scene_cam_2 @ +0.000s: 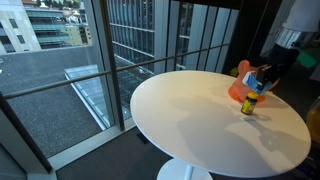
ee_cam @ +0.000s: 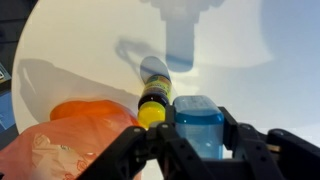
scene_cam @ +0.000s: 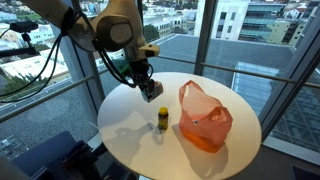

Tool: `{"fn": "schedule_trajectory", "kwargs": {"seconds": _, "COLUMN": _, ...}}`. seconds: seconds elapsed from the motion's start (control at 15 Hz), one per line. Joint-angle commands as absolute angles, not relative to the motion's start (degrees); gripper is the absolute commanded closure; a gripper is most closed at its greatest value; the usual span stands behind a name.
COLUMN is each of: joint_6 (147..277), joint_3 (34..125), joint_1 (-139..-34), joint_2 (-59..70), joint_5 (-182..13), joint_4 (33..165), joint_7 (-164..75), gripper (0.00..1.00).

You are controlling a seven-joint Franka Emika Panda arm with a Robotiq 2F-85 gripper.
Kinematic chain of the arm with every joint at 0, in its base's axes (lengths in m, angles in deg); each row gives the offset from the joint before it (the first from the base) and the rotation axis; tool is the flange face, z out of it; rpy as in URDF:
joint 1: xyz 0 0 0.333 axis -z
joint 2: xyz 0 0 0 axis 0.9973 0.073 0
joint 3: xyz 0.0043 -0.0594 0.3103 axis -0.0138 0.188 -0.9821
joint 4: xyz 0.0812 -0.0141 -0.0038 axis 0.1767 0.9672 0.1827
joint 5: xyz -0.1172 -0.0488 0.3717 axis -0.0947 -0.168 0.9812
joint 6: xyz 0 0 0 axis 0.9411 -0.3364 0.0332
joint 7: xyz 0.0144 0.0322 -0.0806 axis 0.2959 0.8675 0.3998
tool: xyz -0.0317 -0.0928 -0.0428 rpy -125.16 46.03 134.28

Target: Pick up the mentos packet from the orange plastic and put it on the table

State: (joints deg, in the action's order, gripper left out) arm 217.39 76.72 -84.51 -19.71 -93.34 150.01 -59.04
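The mentos packet (ee_cam: 197, 122) is a translucent blue box. My gripper (ee_cam: 198, 140) is shut on it, with a black finger on each side. In both exterior views the gripper (scene_cam: 150, 92) (scene_cam_2: 263, 80) hangs above the round white table (scene_cam: 130, 140), a little off the orange plastic bag (scene_cam: 205, 117). The bag is crumpled and lies on the table; it also shows in the wrist view (ee_cam: 70, 140) at the lower left and in an exterior view (scene_cam_2: 238, 88). The packet shows as a blue spot in the gripper (scene_cam_2: 262, 74).
A small dark bottle with a yellow cap (scene_cam: 162, 120) stands on the table between the gripper and the bag, also in the wrist view (ee_cam: 153, 103) and an exterior view (scene_cam_2: 249, 103). Glass walls with railings (scene_cam_2: 110, 60) surround the table.
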Motion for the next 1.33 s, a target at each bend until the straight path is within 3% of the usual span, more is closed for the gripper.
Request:
{"fn": "schedule_trajectory", "kwargs": {"seconds": 0.0, "joint_6": 218.1, "joint_3": 76.1, "joint_1": -84.3, "joint_2": -18.2, "joint_5": -91.9, "joint_4": 149.8, "joint_7": -56.5, "gripper": 0.81}}
{"fn": "schedule_trajectory", "kwargs": {"seconds": 0.73, "joint_6": 222.9, "joint_3": 75.7, "joint_1": -85.8, "joint_2": -5.5, "joint_5": -81.9, "joint_4": 147.8, "joint_7": -43.0, "gripper": 0.81}}
{"fn": "schedule_trajectory", "kwargs": {"seconds": 1.27, "joint_6": 223.5, "joint_3": 76.8, "joint_1": -86.1, "joint_2": 1.7, "joint_5": -85.7, "joint_4": 144.9, "joint_7": -44.0, "gripper": 0.81}}
